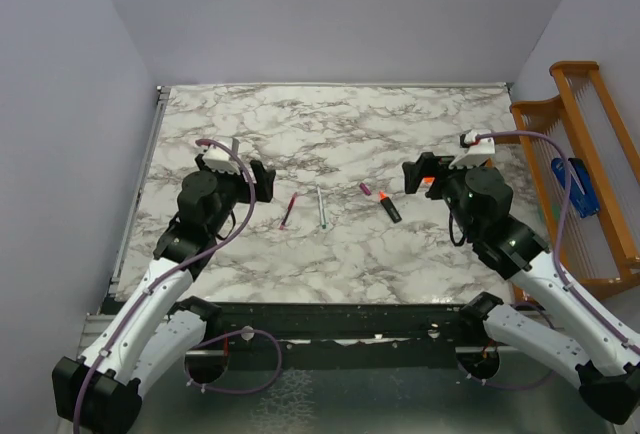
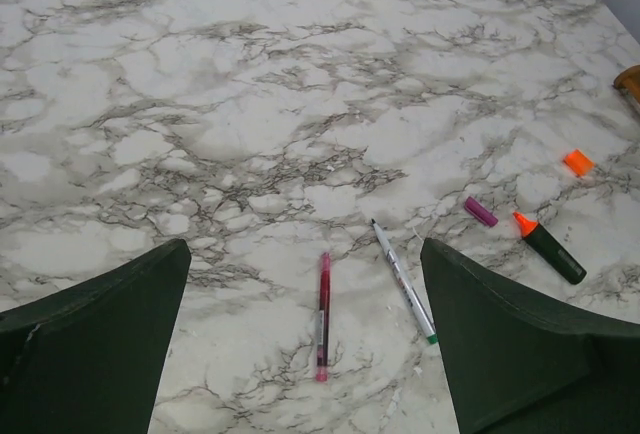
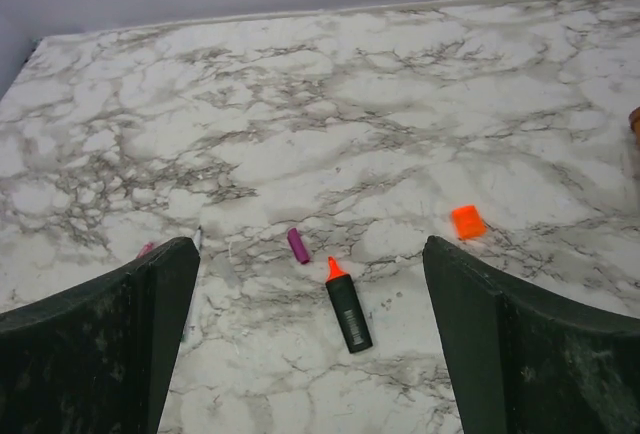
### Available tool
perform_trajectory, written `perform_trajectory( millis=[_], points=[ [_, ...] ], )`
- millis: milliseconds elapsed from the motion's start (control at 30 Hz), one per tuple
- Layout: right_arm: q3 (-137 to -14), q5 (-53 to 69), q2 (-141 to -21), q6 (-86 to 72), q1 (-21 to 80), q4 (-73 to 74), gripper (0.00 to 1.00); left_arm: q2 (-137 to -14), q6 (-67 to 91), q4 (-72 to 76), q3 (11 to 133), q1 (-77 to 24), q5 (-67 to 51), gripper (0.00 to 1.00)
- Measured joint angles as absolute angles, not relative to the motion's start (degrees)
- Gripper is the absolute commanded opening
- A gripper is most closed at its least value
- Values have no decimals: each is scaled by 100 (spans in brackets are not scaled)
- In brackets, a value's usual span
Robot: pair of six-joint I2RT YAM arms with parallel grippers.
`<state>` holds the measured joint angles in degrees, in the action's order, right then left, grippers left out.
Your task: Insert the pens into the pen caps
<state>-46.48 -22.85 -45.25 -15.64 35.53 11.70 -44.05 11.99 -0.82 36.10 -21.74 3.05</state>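
Note:
The red-pink pen (image 1: 288,210) (image 2: 323,314), the silver-grey pen (image 1: 321,208) (image 2: 403,280) and the black marker with orange tip (image 1: 389,208) (image 2: 549,249) (image 3: 346,306) lie in a row on the marble table. The magenta cap (image 1: 366,189) (image 2: 480,211) (image 3: 298,245) lies beside the marker's tip. The orange cap (image 2: 577,162) (image 3: 467,221) lies further right; in the top view it (image 1: 428,182) is partly hidden by my right gripper. My left gripper (image 1: 262,176) (image 2: 305,354) hovers open above the red-pink pen. My right gripper (image 1: 412,174) (image 3: 312,354) hovers open above the marker. Both are empty.
The marble table (image 1: 330,134) has a metal rail along its left edge (image 1: 140,184). An orange wooden rack (image 1: 590,154) holding a blue object (image 1: 577,187) stands off the table's right side. Grey walls close in the back and sides.

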Motion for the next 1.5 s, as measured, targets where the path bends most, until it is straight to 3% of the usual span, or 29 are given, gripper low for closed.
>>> perform_trajectory(
  millis=[467,667,833,1167,1333,1500],
  points=[
    [-4650,-2491,-4724,-952,3553,989,100,-4630,917,-163,3695,-2169,-178,98],
    [-4716,-1922,-5022,-893,3553,915,100,-5913,731,-781,4346,-2169,-434,93],
    [-4742,-1653,-5345,-895,3553,945,100,-6978,670,-1385,4600,-2169,-661,77],
    [-4742,-1579,-5288,-897,3553,996,100,-7870,657,-2126,4731,-2169,-827,65],
    [-4740,-1581,-5242,-897,3553,996,100,-8079,620,-2222,4757,-2176,-1092,49],
    [-4733,-1584,-5238,-897,3553,996,100,-8405,591,-2283,4836,-2187,-1162,48]
  ],
)
